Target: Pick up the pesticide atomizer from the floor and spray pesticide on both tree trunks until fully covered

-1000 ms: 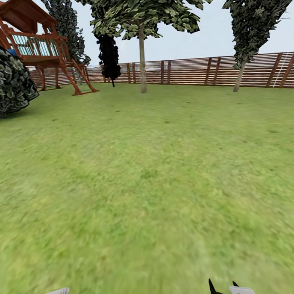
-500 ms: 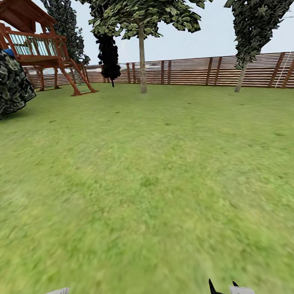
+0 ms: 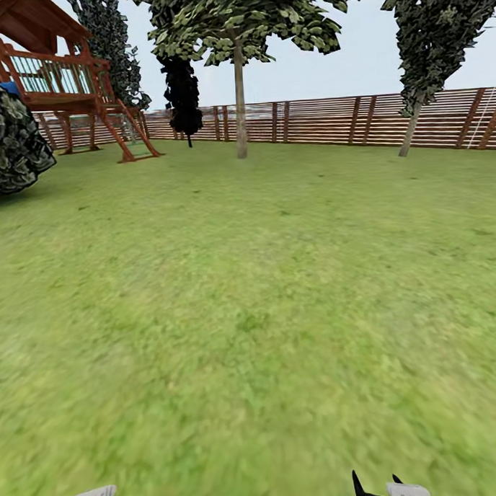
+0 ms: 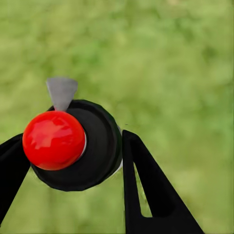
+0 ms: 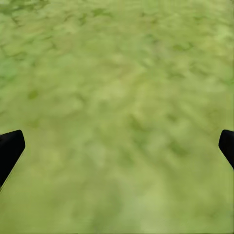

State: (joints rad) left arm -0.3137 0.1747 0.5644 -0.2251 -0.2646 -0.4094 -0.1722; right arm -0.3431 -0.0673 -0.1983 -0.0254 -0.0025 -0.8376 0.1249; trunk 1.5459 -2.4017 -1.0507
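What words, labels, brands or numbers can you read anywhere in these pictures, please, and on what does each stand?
None can be read.
Pesticide atomizer, held in the left end effector: red knob and black body, no label showing.
Right end effector: faint dark marks on its white housing, too small and blurred to read.
Fence and play tower: no signs.

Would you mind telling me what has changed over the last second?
Only the view has shifted: the scenery spreads slightly outward, so the camera moved, not the things. The left gripper stays shut on the atomizer; the right gripper stays open over the grass.
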